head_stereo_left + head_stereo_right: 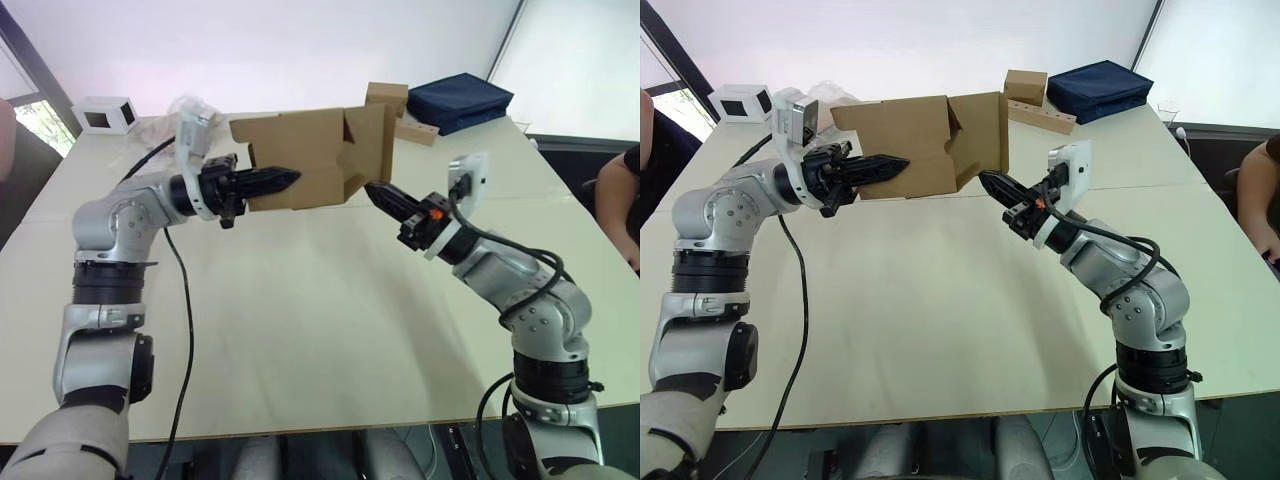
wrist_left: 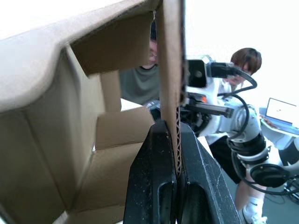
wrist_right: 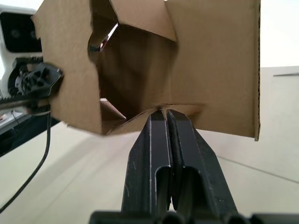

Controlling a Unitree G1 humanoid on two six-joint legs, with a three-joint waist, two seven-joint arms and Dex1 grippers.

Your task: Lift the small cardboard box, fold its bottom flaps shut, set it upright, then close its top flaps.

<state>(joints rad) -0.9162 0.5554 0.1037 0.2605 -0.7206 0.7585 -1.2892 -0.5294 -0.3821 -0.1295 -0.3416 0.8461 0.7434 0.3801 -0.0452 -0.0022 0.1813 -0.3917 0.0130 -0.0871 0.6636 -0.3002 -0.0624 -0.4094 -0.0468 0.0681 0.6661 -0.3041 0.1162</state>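
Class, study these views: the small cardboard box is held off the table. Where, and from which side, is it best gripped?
Grip a thin wall edge of the small cardboard box, sideways from the robot's left, as the left claw does: the corrugated panel fits between its fingers. The right claw touches the opposite lower edge.

Both arms raised in the upper middle of the head views, forearms angled inward toward each other. Left hand (image 1: 285,178) sits left of centre, its two black fingers pointing toward frame right, roughly level, closed tight on a wall edge of the plain brown corrugated small cardboard box (image 1: 310,155); the left wrist view shows cardboard pinched between the fingers (image 2: 156,177). Right hand (image 1: 375,190) is right of centre, fingers pointing up-left, pressed together with tips at the box's lower edge (image 3: 164,112). Right elbow bent low at frame right.
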